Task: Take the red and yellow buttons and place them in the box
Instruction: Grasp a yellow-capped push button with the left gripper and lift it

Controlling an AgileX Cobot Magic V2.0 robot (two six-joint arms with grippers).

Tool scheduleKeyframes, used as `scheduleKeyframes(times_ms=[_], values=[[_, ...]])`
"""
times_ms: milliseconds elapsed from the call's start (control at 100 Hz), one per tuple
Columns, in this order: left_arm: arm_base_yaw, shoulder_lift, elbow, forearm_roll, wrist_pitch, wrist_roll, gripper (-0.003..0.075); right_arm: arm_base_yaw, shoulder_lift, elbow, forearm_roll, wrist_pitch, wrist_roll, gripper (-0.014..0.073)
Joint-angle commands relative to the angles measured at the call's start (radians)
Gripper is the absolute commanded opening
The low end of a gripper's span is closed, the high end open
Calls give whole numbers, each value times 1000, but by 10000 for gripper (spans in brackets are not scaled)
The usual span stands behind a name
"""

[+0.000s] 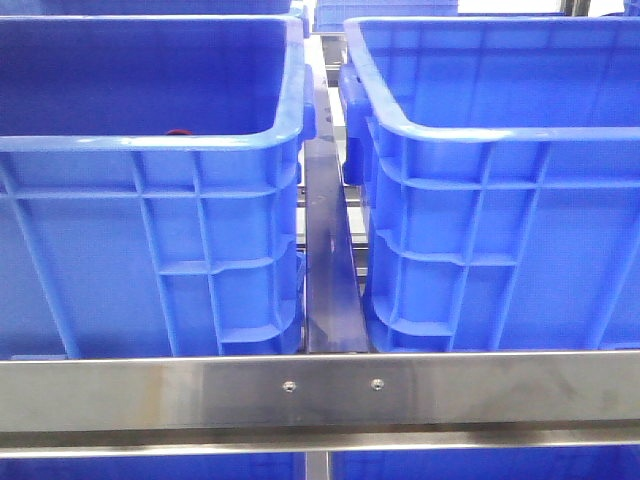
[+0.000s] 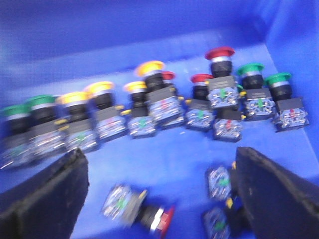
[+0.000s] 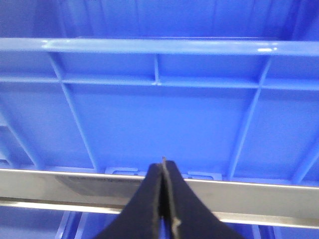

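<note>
the left gripper hangs inside a blue crate with its black padded jaws spread wide and holding nothing, straddling a red button that lies toppled on its side on the crate floor. judged from the left wrist view, this is the piece the coming grasp turns on: it sits between the two pads, nearer the left one, its long axis slanting across the gap with the red cap pointing toward the wrist. beyond it, a ragged row of buttons lies on its side along the far wall, among them yellow buttons, a tall red mushroom button and green buttons, each a glossy domed cap on a dark collar over a translucent contact block. two more blocks lie just beside the right pad. the view is blurred, so finer detail is lost. the right gripper waits outside, its jaws clenched together and empty, facing the ribbed outer wall of the box above a steel rail. in the front view two matching crates sit side by side on the worktop frame; the left arm is plainly nearer the buttons.
</note>
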Motion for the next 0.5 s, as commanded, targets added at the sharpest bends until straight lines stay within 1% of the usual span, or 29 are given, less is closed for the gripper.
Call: scheduleKeyframes(times_ms=[0,150,220,310,490], values=[[-13,96,-106,-20,-37,-6,575,3,-20,-16,-11,-78,-4,-68],[-13,280,-241,-22,33,-6,575,3,-20,-16,-11,-78,-4,-68],[-13,368,-310,-11,70,-37,575,3,-20,-16,-11,-78,-4,-68],[-13,453,-378,20,100,-66,575,3,-20,-16,-11,-78,-4,-68],[-13,587,-486,15,137,-75,575,3,-20,-16,-11,-78,-4,-68]])
